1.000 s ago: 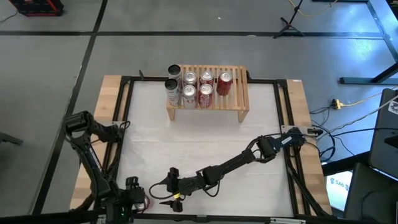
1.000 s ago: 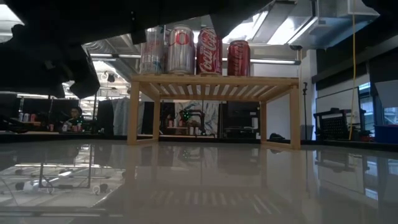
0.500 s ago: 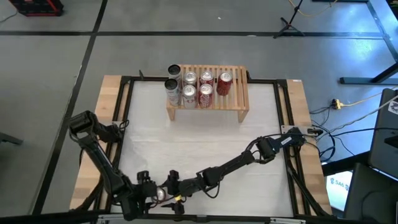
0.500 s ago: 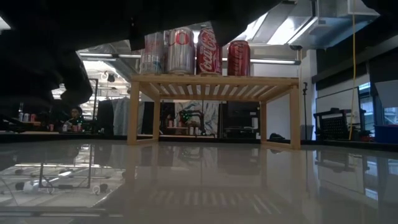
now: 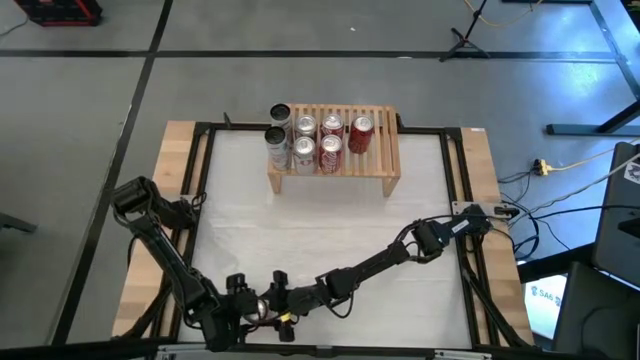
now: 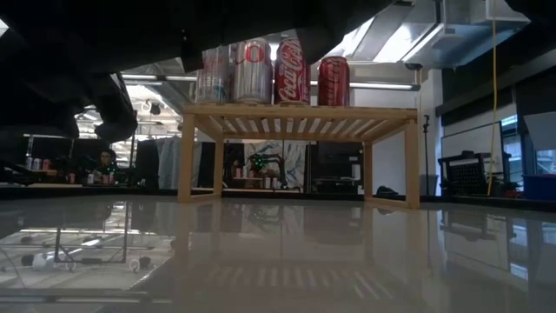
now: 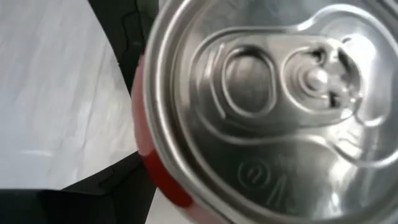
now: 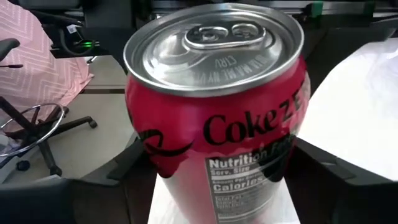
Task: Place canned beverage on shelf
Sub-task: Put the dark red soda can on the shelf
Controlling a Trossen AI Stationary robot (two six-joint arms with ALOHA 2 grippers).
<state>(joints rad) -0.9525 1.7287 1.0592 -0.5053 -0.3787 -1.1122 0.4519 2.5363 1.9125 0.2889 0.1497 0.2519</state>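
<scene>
A red Coke Zero can is at the table's near edge, left of the middle. My right gripper reaches in from the right and is shut on the can. My left gripper is right at the can, and its wrist view is filled by the can's silver top. The pale wooden shelf stands at the table's far edge on its side legs. Several cans stand on its slatted top. My right gripper pinches the can's lower body between its two fingers, one on each side. The fingers come level from the table's right side. The can stands upright, top up; whether its base touches the table does not show.
The white table top lies bare between the shelf and the grippers. The right arm stretches low across the near right part. A black frame runs round the table. Cables and stands lie on the floor beyond.
My left gripper has gone along the near edge toward the table's right, bringing the can to my right gripper. My right gripper has stayed in place and closed on the can.
</scene>
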